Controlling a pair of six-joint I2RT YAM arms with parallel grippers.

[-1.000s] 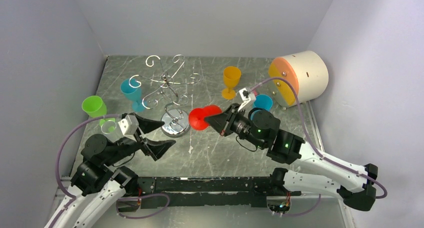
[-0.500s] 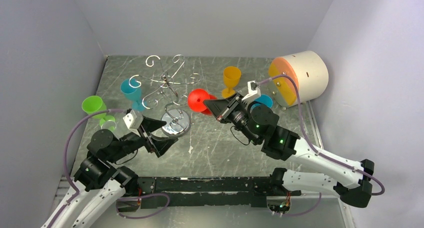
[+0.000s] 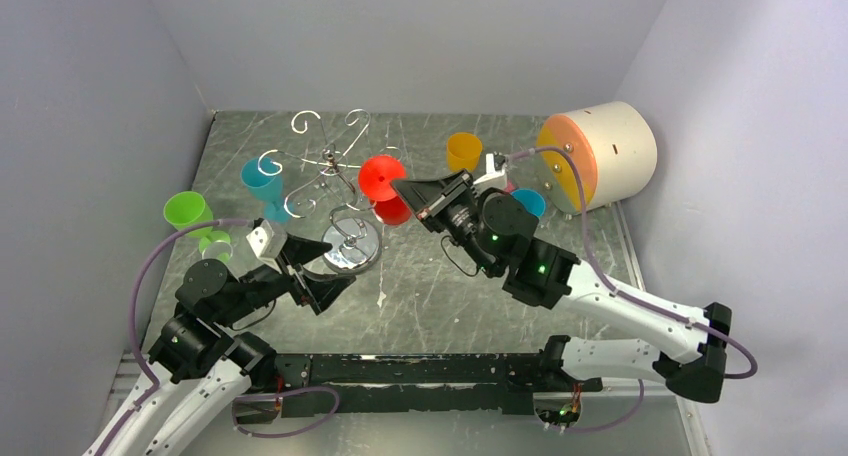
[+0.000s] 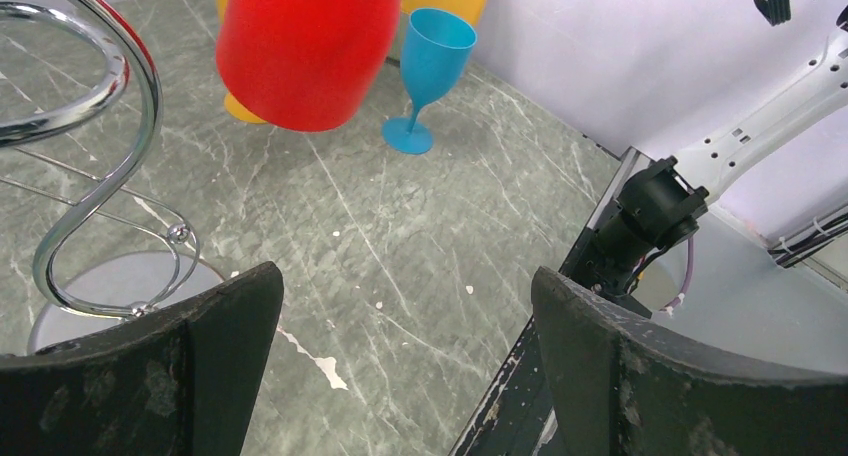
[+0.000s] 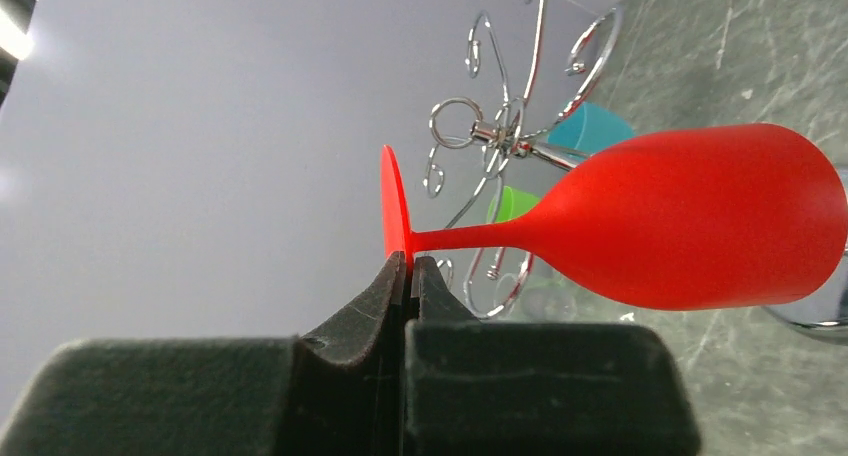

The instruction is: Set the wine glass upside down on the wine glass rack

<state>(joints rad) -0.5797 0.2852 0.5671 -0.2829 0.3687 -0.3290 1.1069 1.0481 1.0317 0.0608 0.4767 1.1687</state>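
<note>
A red wine glass (image 3: pixel 381 177) hangs in the air just right of the silver wine glass rack (image 3: pixel 330 163), its bowl pointing down. My right gripper (image 3: pixel 402 189) is shut on the rim of the glass's flat foot. The right wrist view shows the red glass (image 5: pixel 690 221) lying sideways, with the gripper (image 5: pixel 410 262) pinching the foot and the rack's scroll arms (image 5: pixel 505 126) behind. My left gripper (image 3: pixel 312 277) stands open and empty well above the table beside the rack. Its wrist view shows the red bowl (image 4: pixel 305 46) above and the rack wire (image 4: pixel 110 126) at left.
A teal glass (image 3: pixel 262 181) and a green glass (image 3: pixel 187 213) stand left of the rack. An orange glass (image 3: pixel 463 150) and a blue glass (image 3: pixel 528 204) stand behind the right arm. A white drum with an orange face (image 3: pixel 600 154) lies at the back right. Walls enclose three sides.
My right arm has carried the red glass up and leftward, from near the rack's base to beside its arms. The left arm shifted slightly a second ago, then stayed still.
</note>
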